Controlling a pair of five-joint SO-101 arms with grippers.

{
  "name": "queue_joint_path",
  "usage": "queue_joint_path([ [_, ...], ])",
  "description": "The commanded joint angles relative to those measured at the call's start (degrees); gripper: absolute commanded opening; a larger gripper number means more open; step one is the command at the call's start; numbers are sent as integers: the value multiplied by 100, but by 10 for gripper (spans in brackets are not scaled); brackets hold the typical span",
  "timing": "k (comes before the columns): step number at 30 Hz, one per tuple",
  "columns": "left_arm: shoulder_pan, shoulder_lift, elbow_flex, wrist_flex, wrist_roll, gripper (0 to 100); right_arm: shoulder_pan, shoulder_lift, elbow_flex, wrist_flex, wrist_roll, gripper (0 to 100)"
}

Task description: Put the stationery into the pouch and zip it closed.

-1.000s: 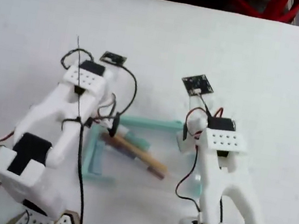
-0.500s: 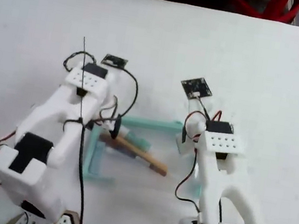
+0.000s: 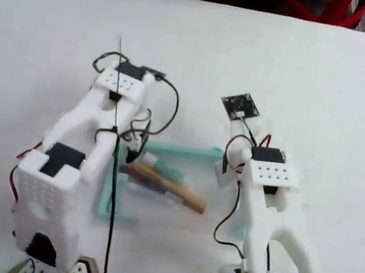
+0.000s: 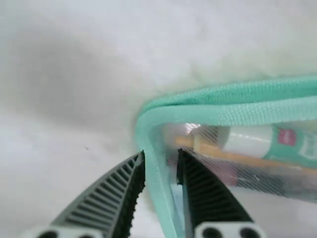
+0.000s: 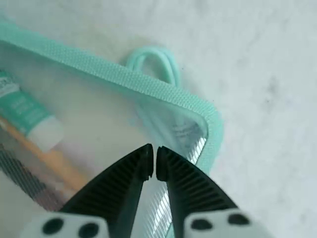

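Observation:
A clear mesh pouch with a teal edge [image 3: 174, 150] lies flat between the two arms. Inside it are a wooden pencil [image 3: 175, 190], a white-and-teal glue stick [image 3: 166, 171] and a darker item. My left gripper [image 3: 134, 155] is at the pouch's far-left corner, and its jaws [image 4: 161, 161] are open on either side of the teal edge [image 4: 237, 103]. The glue stick [image 4: 247, 141] and pencil [image 4: 237, 157] show through the mesh beside them. My right gripper [image 3: 222, 172] is at the far-right corner. It [image 5: 153, 161] is shut on the clear mesh near the teal loop [image 5: 153, 59].
A small black circuit board [image 3: 240, 105] on a wire lies beyond the right arm. Loose black cables hang around the left arm [image 3: 114, 188]. The white table [image 3: 331, 84] is bare at the far side and right. Red objects [image 3: 323, 6] sit past the table's back edge.
The left arm has swung toward the far side and to the right, and its base end has shifted right too. The pouch's left edge shifted slightly left. The right arm kept still.

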Motion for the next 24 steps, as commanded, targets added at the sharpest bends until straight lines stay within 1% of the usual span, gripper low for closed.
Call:
queue_joint_path([
  [1,4,180,18,-53,-35,116,-31,-13,9,-171,44,19],
  [5,-22,-48,18,-308,158,116,119,-13,9,-251,44,19],
  [9,22,-259,0,-325,193,116,207,-75,9,-215,44,19],
  [11,-22,-470,-149,-237,193,116,189,-84,-26,-163,44,19],
  [14,-154,-1051,-580,237,176,116,110,-163,-176,75,79,19],
  [17,-224,-1886,-941,598,167,116,-57,-514,-202,382,774,19],
  [20,-382,-2774,-993,589,167,117,-268,-998,9,532,1459,19],
  [24,-848,-3679,-826,484,167,118,-585,-1613,404,576,2004,19],
])
